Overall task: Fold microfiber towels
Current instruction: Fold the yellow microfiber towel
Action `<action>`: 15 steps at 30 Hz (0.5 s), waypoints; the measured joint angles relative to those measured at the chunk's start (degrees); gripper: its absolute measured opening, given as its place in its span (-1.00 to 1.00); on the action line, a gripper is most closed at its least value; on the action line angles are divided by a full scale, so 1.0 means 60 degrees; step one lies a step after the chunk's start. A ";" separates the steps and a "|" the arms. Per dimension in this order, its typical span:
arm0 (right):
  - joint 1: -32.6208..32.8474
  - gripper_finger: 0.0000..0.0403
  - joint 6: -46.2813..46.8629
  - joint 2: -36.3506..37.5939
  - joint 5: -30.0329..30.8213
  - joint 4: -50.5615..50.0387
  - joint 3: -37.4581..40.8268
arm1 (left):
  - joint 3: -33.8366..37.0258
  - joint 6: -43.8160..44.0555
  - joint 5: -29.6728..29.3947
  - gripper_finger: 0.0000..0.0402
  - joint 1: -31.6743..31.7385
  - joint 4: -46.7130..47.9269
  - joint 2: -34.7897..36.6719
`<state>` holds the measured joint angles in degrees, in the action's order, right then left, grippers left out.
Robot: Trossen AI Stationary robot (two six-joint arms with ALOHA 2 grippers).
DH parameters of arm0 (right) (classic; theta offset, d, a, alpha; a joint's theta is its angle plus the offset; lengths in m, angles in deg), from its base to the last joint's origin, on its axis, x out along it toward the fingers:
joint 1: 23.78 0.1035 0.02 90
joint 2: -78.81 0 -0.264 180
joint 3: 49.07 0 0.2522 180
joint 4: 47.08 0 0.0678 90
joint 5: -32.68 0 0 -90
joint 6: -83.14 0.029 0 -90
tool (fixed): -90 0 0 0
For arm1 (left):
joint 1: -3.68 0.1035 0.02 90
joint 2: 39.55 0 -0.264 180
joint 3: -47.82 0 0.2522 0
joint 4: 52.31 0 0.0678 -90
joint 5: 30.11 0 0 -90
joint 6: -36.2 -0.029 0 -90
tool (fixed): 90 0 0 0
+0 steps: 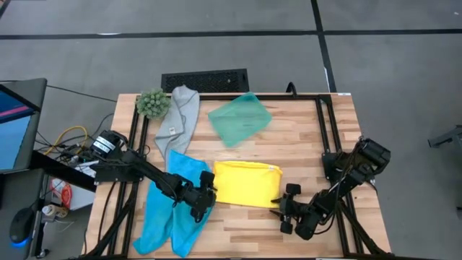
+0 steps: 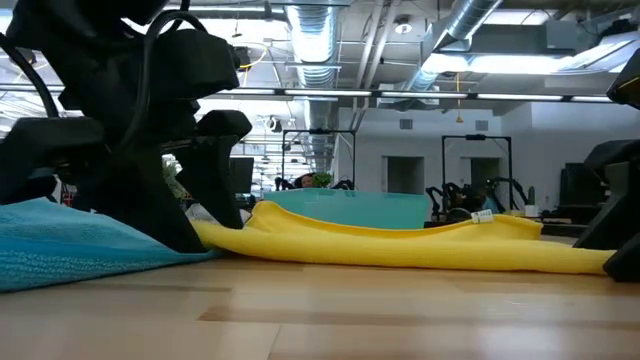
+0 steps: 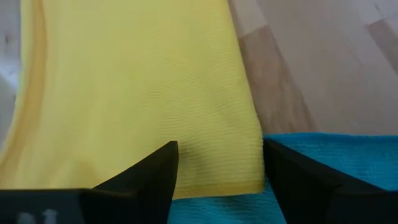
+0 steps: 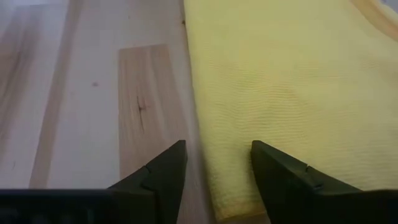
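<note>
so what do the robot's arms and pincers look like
Both arms are matte black with chunky jointed segments. The left pincer and right pincer each end in two dark wedge-shaped fingers. Yellow and orange cables lie by the left arm's base. I can't read any markings.

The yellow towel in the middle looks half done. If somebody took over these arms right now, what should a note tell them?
Left gripper: fingers open, at the yellow towel's left edge, gripping nothing.
Right gripper: fingers open at its right near corner, also empty.
Yellow towel lies flat as a rectangle mid-table, overlapping a blue towel on its left.
Grey towel lies loose at the back, beside the green cloth.
Left: finish the yellow towel, then fold the blue and grey.
</note>
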<state>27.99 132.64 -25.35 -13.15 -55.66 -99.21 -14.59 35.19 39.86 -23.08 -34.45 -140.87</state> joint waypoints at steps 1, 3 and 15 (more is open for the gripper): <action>-0.0004 -0.01 0.0000 0.0000 -0.0012 -0.0008 0.0000 | 0.0000 0.0046 0.0011 0.10 0.0000 0.0035 0.0000; -0.0007 -0.05 -0.0004 0.0000 -0.0031 -0.0033 -0.0004 | -0.0006 0.0112 -0.0006 0.01 0.0000 0.0151 0.0003; -0.0018 -0.60 0.0237 0.0183 -0.0135 -0.0287 0.0018 | -0.0054 0.0161 -0.0243 -0.73 -0.0010 0.0444 0.0006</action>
<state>27.88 134.06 -24.25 -13.96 -57.38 -99.11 -14.91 36.15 38.40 -23.14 -31.78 -140.83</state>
